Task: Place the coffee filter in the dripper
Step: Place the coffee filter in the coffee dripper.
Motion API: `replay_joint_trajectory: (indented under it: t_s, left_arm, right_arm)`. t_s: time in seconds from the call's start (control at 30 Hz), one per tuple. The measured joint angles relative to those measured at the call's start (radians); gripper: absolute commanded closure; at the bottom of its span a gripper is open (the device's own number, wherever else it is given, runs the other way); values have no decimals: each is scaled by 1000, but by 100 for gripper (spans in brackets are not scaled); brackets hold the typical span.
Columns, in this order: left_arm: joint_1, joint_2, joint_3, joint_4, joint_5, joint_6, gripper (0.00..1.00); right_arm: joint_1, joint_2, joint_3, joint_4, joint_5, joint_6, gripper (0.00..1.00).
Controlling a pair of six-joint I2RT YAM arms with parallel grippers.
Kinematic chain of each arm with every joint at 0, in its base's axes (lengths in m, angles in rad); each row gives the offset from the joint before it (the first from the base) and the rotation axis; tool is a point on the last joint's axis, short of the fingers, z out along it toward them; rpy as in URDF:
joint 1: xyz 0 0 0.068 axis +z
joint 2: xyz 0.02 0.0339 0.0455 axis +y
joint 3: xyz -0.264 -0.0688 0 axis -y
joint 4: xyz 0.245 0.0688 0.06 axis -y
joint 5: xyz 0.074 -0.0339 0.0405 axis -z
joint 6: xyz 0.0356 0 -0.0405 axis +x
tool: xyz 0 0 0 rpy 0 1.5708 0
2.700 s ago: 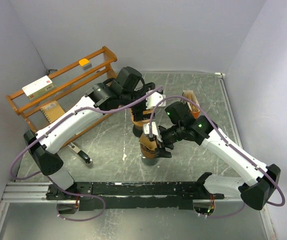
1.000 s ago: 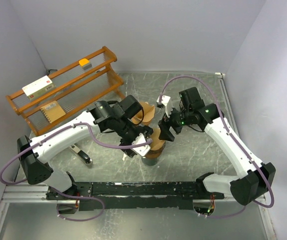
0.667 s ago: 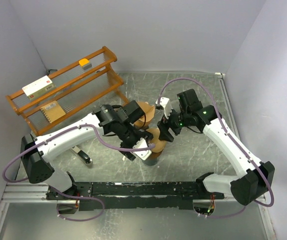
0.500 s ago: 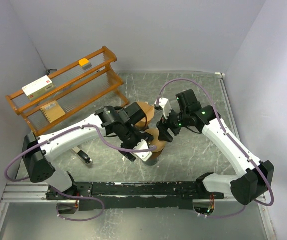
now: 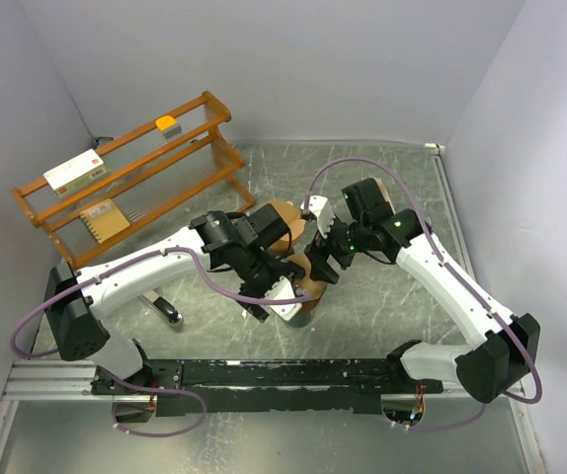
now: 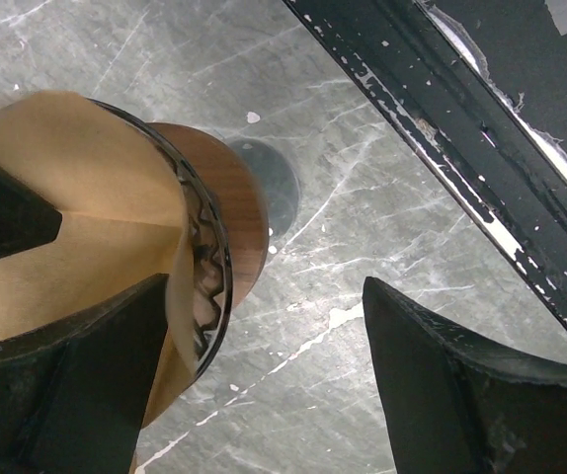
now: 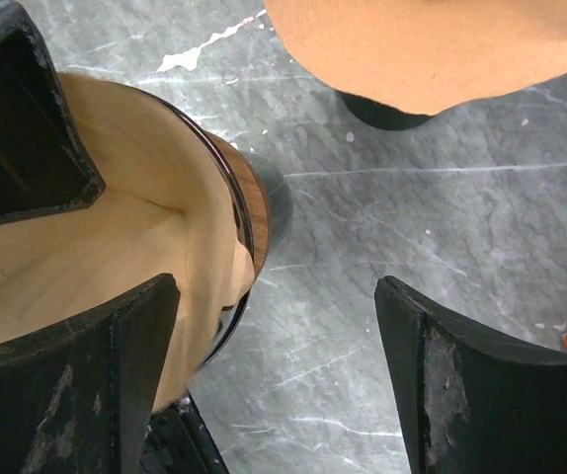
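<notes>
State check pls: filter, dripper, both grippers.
filter: opened into a cone, sitting in the dripper.
dripper: upright on the table, filter inside.
left gripper: open, one finger over the filter, the other outside the rim.
right gripper: open, straddling the rim the same way.

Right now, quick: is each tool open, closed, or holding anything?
Left tool: open, holding nothing.
Right tool: open, holding nothing.
</notes>
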Motion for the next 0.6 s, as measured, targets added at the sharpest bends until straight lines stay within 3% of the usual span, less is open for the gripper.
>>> replay_joint_trajectory:
  t_s: [0.6]
  left_arm:
    - [22,-60,105,3,-3,-74,5]
  right_arm:
    - [0,1,180,-82,-23,-49,10]
